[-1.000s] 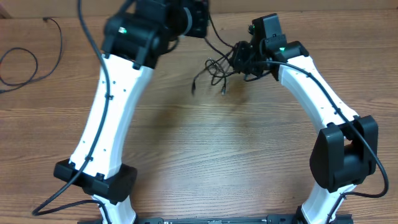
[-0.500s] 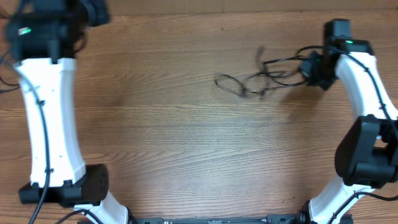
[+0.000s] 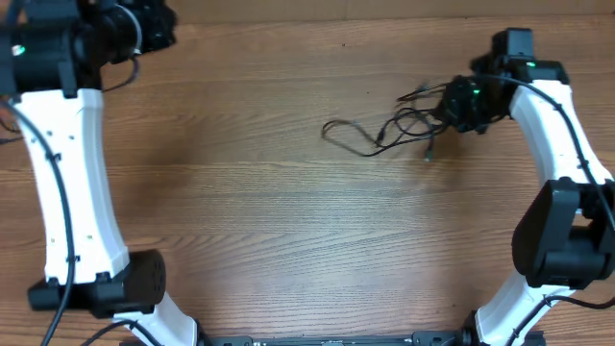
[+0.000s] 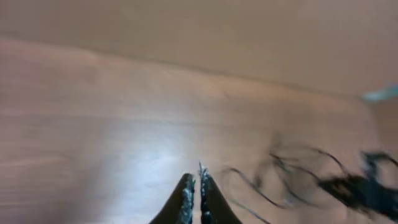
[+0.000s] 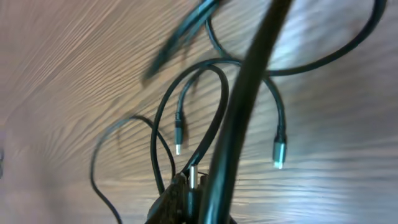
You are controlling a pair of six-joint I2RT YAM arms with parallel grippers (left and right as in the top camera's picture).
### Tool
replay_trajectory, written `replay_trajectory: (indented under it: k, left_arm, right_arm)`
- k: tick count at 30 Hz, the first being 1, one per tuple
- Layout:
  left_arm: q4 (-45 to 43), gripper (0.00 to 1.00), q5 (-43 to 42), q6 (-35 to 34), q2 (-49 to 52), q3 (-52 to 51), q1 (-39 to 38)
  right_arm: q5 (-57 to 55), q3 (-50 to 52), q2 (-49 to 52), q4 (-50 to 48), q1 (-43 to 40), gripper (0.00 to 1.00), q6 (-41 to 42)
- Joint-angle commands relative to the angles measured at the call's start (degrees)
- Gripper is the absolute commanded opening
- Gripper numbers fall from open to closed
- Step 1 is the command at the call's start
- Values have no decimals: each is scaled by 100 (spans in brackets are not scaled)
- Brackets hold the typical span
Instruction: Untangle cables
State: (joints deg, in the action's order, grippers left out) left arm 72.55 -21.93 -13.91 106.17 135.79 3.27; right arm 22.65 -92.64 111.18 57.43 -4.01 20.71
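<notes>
Overhead: cables [image 3: 402,125] hang in a loose tangle above the tabletop [image 3: 288,221], right of centre, with one loop reaching left. Right gripper [image 3: 454,104] is at the tangle's right end, and strands run into it. Left gripper [image 3: 154,24] is at the far left corner, well apart from the cables.

Left wrist: picture blurred. Left gripper [image 4: 194,186] jaws are pressed together with nothing between them. Cables [image 4: 292,177] show as dark lines to the right.

Right wrist: right gripper [image 5: 186,190] jaws are clenched on the cables [image 5: 280,121], with strands rising from between them in loops. Two plugs [image 5: 278,154] show against the wood. A thick blurred wire [image 5: 242,106] crosses in front.
</notes>
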Motion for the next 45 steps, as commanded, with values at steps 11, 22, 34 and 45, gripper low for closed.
replay_trajectory:
  k: [11,22,34,45]
  left_arm:
    - [538,100,-1746,-824,1884,22,-1495]
    - [378,99,-2273,-3558,3112,20,-2439]
    - [400,100,-2946,-5036,3300,9,-2765]
    - [387,100,-2868,-6811,3300,9,-2826]
  right_arm:
    - [291,0,-125,-299,210,4,413]
    - [210,0,-122,-455,282,4,1213]
    - [-1982,0,-116,-553,800,4,1823]
    - [-1545,0,-125,-573,1080,4,3512]
